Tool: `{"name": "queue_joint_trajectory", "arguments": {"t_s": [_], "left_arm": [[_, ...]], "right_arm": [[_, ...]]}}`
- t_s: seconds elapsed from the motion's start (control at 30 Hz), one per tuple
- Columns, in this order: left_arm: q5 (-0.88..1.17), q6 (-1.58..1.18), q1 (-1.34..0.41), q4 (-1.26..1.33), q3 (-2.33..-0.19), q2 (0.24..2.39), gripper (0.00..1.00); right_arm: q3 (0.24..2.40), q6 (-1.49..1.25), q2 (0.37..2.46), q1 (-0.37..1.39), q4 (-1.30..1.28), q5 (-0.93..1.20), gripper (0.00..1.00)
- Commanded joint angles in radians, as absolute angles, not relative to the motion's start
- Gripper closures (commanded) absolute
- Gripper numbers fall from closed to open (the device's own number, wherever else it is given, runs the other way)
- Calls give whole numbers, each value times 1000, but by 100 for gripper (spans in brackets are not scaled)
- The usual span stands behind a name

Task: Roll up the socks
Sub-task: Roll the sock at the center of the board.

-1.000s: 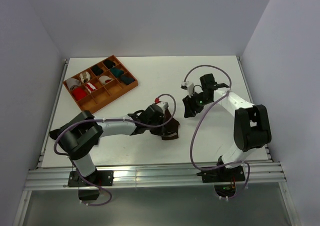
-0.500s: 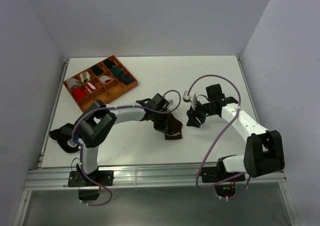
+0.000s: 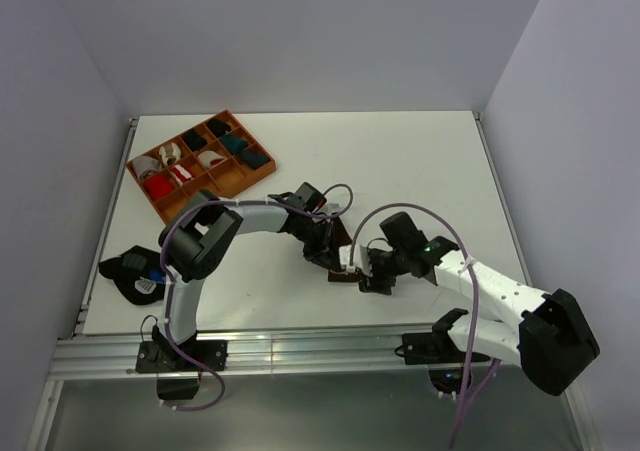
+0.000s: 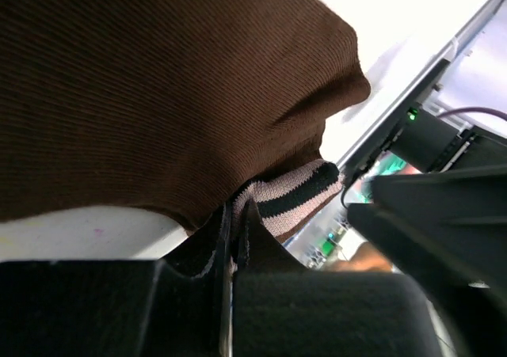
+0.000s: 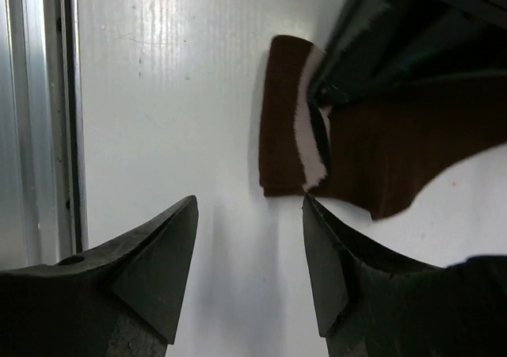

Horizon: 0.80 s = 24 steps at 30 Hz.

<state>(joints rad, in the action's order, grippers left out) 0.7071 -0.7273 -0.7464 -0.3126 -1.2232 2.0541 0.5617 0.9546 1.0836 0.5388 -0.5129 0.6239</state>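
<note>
Brown ribbed socks with a pale striped cuff (image 5: 380, 151) lie near the middle of the white table (image 3: 420, 161), a little toward its near edge. They are well apart from the orange compartment tray of rolled sock bundles (image 3: 228, 193) at the far left. The left gripper (image 4: 231, 246) sits on them with its black fingers pressed together. A fold of dark fabric is pinched in the thin slit between the fingers, and the striped cuff pokes out just past the tips.

What is new is the right arm. A second ago it hung farther back and to the right, well clear of the socks. It has since swung forward and inward, and the right gripper (image 5: 249, 214) now hovers just beside the cuff end with its fingers spread wide and nothing between them. The left arm has folded its elbor up toward the tray side over the same second, while the socks have hardly shifted.

That reads as a shift from one-handed holding to two-handed work, with the left pinning the fabric and the right lined up to take the cuff. The socks look flat and loosely folded, not yet wound into a bundle, so I judge the rolling barely begun. The open fingers need to close on the cuff without catching the left gripper close by.
</note>
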Motion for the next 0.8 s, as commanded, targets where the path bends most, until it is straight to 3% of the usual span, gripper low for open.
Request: {"name": "queue_joint_trajectory", "arguments": {"t_s": [0.0, 0.43, 0.77], "left_arm": [[684, -713, -744, -391, -1215, 2109, 99], [703, -718, -736, -376, -1218, 2125, 100], [721, -730, -729, -351, -1216, 2131, 100]], "right_arm": [[526, 925, 1060, 618, -347, 503, 37], [431, 893, 1057, 787, -135, 305, 39], [408, 905, 1081, 816, -150, 284, 44]]}}
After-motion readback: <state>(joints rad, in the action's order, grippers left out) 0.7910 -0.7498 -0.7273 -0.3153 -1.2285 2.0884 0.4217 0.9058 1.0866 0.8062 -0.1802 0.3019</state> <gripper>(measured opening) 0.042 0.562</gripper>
